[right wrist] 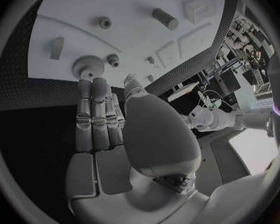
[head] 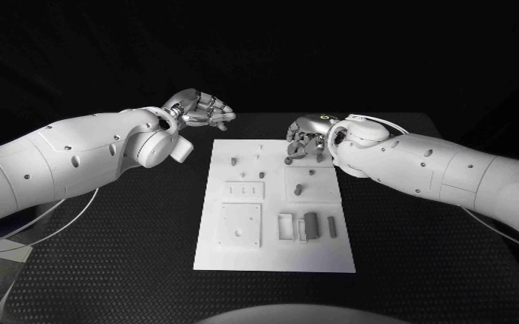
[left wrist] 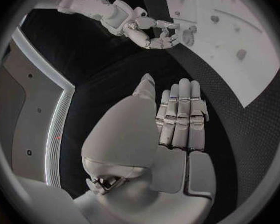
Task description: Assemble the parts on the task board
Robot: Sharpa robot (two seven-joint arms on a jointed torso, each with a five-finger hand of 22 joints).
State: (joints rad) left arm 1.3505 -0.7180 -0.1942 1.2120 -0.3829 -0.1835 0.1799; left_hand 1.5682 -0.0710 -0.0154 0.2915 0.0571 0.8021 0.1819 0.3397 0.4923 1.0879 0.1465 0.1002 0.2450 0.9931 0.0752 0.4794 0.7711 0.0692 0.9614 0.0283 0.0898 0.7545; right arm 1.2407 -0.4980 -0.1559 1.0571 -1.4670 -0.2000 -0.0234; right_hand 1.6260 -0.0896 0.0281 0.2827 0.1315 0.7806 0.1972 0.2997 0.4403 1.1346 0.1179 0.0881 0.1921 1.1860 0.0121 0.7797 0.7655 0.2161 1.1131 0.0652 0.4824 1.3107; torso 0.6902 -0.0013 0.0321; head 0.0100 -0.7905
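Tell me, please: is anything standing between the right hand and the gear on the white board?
Nothing visible does. In the right wrist view the right hand has its fingertips right beside the gear, which lies at the edge of the task board, with no part between them.

No text, label, brand, number or sign can be read anywhere; nothing legible is printed on the task board (head: 274,256) or on the tabletop (head: 130,264).

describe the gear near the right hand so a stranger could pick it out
Find the flat white task board on the black table. At its far edge, by the silver right hand's fingertips, lies a round grey toothed gear. It is far wider than the small gear beside it.
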